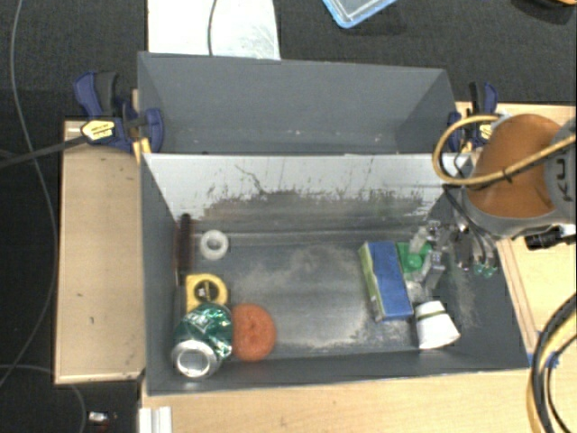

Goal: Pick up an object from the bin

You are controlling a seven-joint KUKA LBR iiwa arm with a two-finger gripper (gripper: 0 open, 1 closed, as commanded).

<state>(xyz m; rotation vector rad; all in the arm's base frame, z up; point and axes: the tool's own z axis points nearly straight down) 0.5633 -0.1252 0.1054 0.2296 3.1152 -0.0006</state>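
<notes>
One camera looks down into the grey bin point(306, 282), arm point(509, 183) entering from right.

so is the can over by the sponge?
No: the can lies far left by the orange ball, the sponge at right.

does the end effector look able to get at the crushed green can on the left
Probably yes, though awkwardly: the blue sponge lies between the end effector and the can, and the can sits against the wall with an orange ball close beside it.
</notes>
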